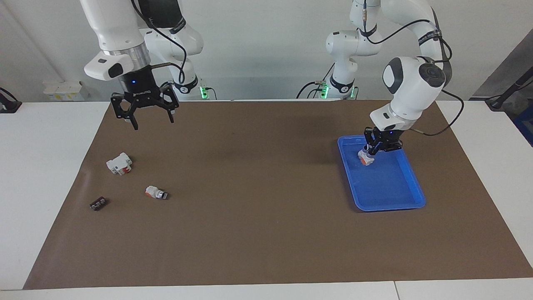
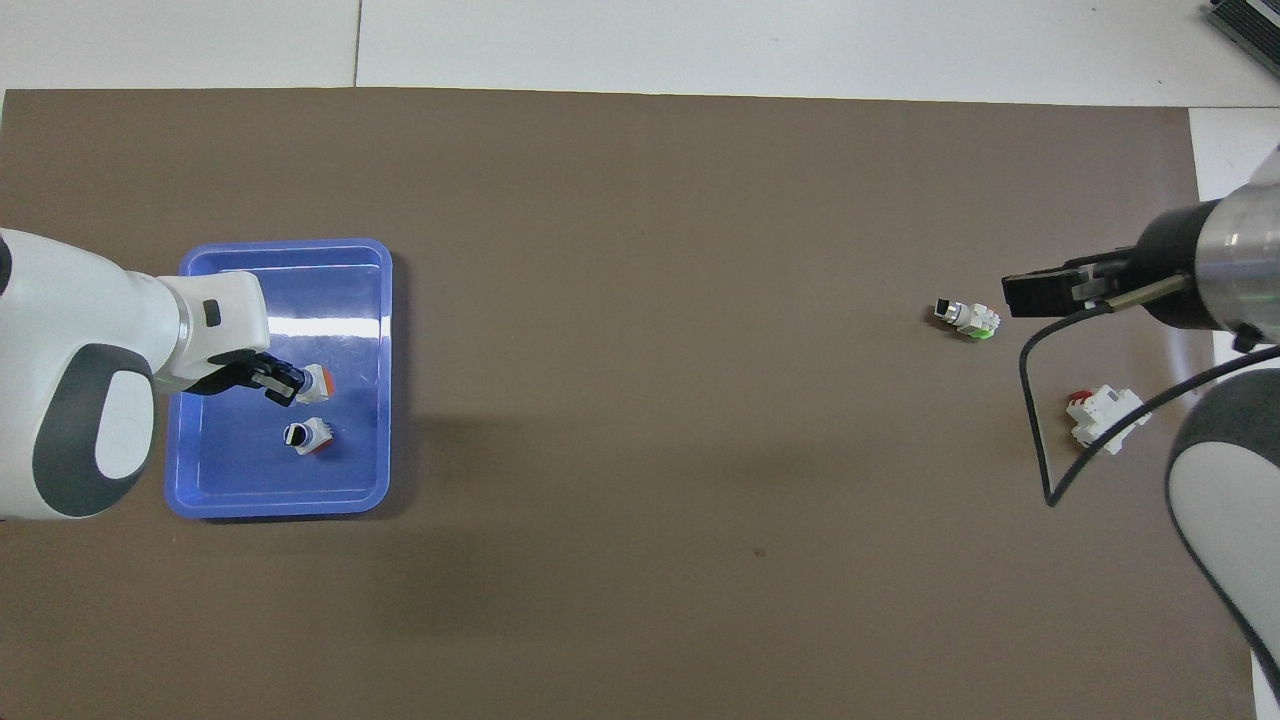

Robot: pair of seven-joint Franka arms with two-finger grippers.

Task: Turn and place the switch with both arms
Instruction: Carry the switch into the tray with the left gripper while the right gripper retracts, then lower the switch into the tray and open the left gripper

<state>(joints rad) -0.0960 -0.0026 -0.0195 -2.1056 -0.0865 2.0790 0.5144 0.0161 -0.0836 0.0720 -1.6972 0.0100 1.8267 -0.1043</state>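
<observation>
Reading the tabletop (image 1: pixel 250 233) as a clock with the robots at six, the right hand (image 1: pixel 152 123) is moving, up in the air toward three o'clock with its fingers spread wide. At nine o'clock the left hand (image 1: pixel 368 153) is above the blue tray (image 1: pixel 389 208), closed on the switch (image 2: pixel 318 383) by its knob end, orange base out. A second switch (image 2: pixel 303 436) lies in the tray just nearer the robots.

The placing looks almost done: what seems left is to lower the switch, let go and lift clear. The arm reaches in over the tray's rim, so a straight rise is safest.

Farther out toward three o'clock lie a white block (image 1: pixel 119 163), another small switch (image 1: pixel 156 192) and a black part (image 1: pixel 98 203), all well apart from the tray. The middle is open.
</observation>
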